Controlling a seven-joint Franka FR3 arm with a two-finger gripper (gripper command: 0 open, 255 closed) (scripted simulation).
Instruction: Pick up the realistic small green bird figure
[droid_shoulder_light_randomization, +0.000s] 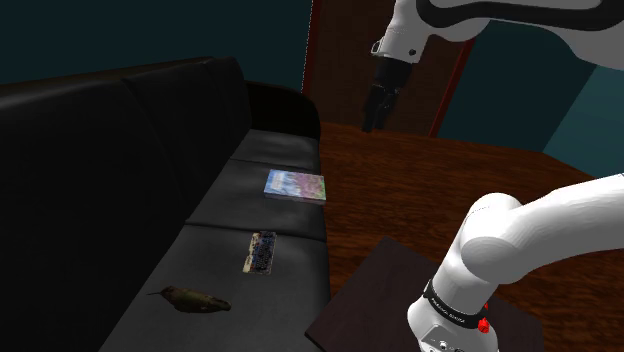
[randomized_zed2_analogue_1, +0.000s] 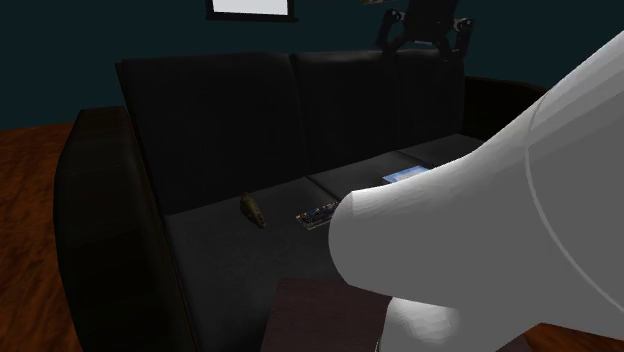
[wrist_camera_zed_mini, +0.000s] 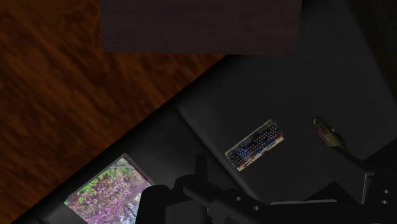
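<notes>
Here, slender olive-brown bird figure (droid_shoulder_light_randomization: 196, 300) lying on smooth black sofa (droid_shoulder_light_randomization: 90, 160), black fingers (droid_shoulder_light_randomization: 371, 115) parted, empty, well apart.

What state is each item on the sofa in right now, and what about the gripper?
olive-green bird figure: lying on the sofa seat, not lifted, nothing touching it.
small patterned keyboard: flat on the seat, between the bird and the book.
colourful book: closed, flat on the seat.
gripper: up in the air, well apart from all three items.
</notes>
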